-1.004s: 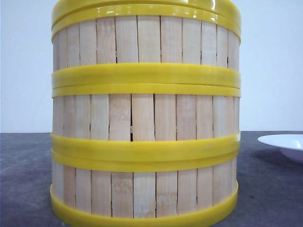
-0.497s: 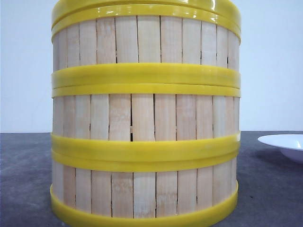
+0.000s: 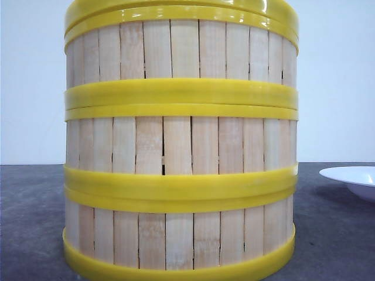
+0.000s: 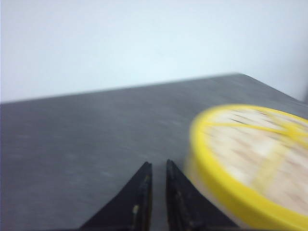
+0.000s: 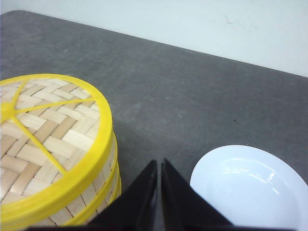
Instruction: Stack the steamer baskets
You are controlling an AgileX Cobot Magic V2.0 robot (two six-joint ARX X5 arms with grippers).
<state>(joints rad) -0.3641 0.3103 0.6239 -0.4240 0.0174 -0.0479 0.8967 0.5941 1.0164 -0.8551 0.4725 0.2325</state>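
Note:
Three steamer baskets [image 3: 180, 146] stand stacked in one tower that fills the front view, pale slats between yellow bands. A woven lid with a yellow rim [image 5: 45, 130] caps the stack; it shows blurred in the left wrist view as the lid [image 4: 255, 154]. My left gripper [image 4: 159, 166] hangs beside the stack with its jaws nearly together and nothing between them. My right gripper [image 5: 159, 163] is shut and empty, above the table between the stack and the plate. Neither gripper touches the baskets.
A white plate [image 5: 250, 190] lies on the dark grey table [image 5: 192, 96] to the right of the stack; its rim [image 3: 351, 175] shows in the front view. A pale wall stands behind the table.

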